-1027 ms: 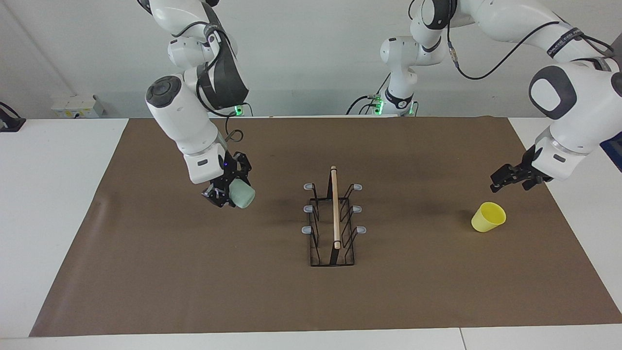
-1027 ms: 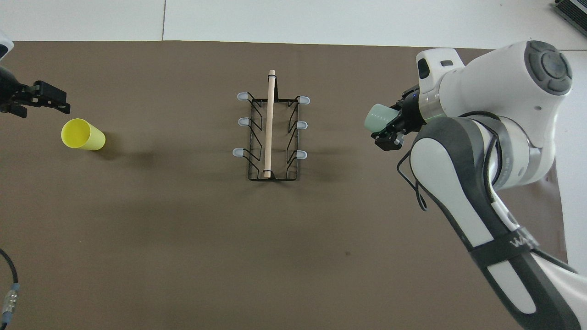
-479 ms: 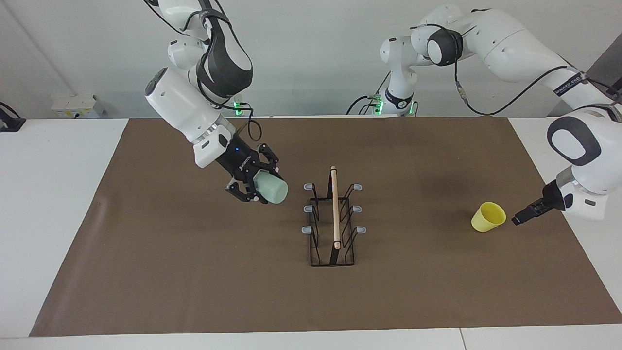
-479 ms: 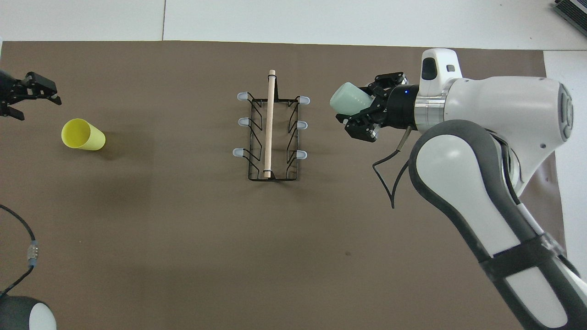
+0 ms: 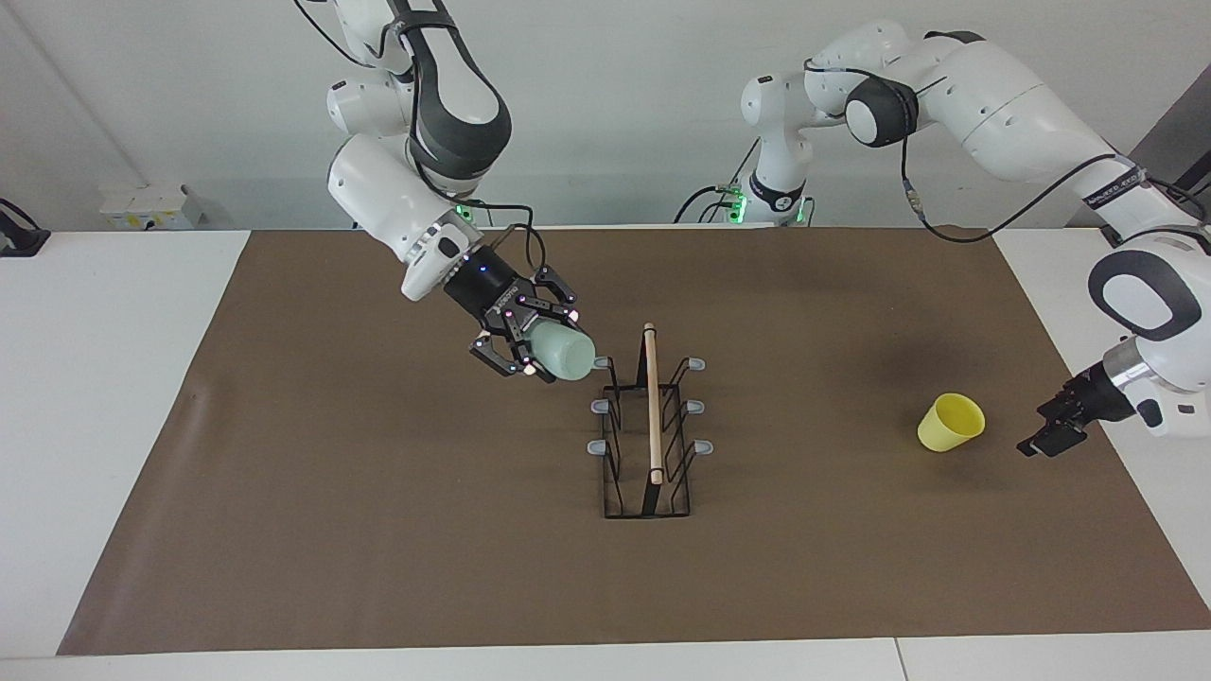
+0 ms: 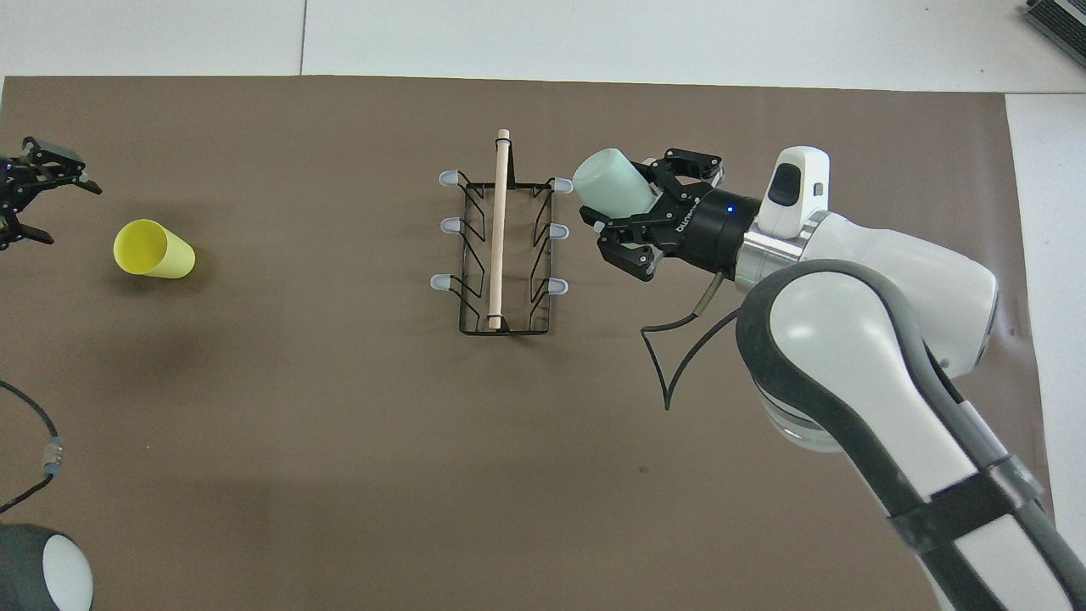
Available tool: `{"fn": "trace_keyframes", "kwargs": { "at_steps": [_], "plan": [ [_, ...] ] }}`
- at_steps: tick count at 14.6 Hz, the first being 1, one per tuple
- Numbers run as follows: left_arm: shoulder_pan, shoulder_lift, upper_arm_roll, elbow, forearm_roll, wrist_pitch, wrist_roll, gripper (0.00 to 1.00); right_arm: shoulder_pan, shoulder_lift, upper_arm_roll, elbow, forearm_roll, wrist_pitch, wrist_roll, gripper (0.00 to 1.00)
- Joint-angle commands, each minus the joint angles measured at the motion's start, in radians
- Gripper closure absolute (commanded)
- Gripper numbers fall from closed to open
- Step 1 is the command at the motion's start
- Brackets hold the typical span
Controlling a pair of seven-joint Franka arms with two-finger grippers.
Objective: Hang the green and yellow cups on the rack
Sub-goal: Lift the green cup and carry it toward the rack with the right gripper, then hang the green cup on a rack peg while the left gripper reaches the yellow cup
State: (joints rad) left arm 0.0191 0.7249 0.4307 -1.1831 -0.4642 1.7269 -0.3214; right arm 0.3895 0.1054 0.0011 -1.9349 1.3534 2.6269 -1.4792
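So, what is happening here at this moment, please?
The right hand holds the green cup on its side in the air, right beside the rack. No cup hangs on the rack yet. The yellow cup sits on the brown mat toward the left arm's end, and the left hand, open, is low beside it.

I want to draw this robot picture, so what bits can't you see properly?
- The green cup's gripped end: the right pincer covers it in both views.
- Whether the green cup touches the rack's corner prong: in the facing view the cup overlaps it; overhead they look barely apart.
- The left pincer, open near the yellow cup: the overhead view's edge cuts part of it off.
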Motion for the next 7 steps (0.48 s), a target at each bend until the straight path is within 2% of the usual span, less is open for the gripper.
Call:
{"fn": "trace_keyframes", "kwargs": {
  "at_steps": [1,3,6,7],
  "plan": [
    [-0.019,-0.036,0.049,-0.11,-0.079,0.028,-0.155,0.0,0.051,-0.041,0.0,-0.053,0.2,0.097,-0.129,1.0],
    [-0.011,-0.053,0.054,-0.147,-0.164,0.074,-0.31,0.0,0.06,-0.041,0.0,-0.053,0.35,0.104,-0.243,1.0],
    [-0.031,-0.102,0.057,-0.258,-0.191,0.066,-0.399,0.0,0.077,-0.046,0.002,-0.073,0.579,0.091,-0.424,1.0],
    [-0.031,-0.116,0.057,-0.292,-0.235,0.075,-0.433,0.0,0.081,-0.049,0.002,-0.085,0.649,0.085,-0.476,1.0]
  ]
}}
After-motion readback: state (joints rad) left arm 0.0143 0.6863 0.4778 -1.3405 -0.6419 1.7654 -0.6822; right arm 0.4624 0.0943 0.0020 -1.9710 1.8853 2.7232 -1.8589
